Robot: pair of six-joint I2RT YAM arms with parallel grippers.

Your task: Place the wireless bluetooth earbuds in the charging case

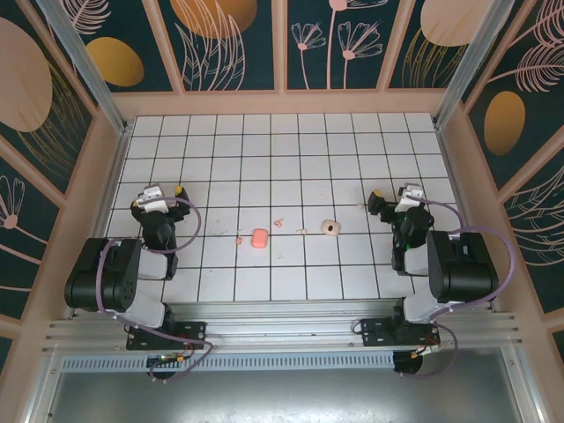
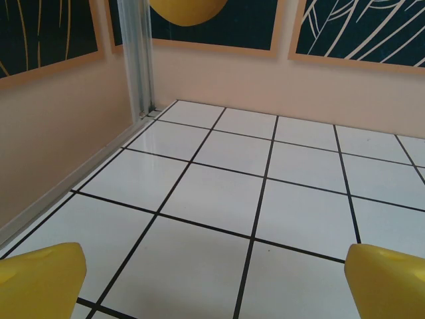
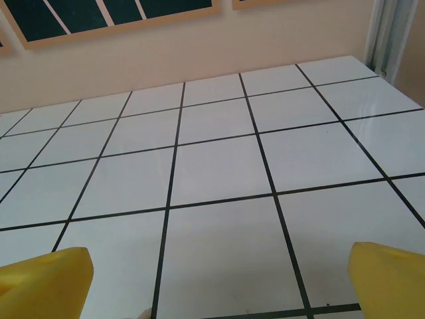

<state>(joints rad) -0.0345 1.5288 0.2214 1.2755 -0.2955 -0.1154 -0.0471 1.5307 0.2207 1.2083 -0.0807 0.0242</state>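
While both jaws stand spread and empty, the earbuds (image 1: 279, 221) lie loose on the desk (image 1: 352, 141).
At either side the left jaws and right jaws sit over bare tiles, yellow fingertips (image 2: 40, 279) wide apart. Between them, tiny pink earbuds lie scattered near the salmon case (image 1: 259, 238); a beige piece (image 1: 330, 227) sits farther right.

left hand (image 1: 160, 189) and right hand (image 1: 395, 191) spread wide, arms folded back.
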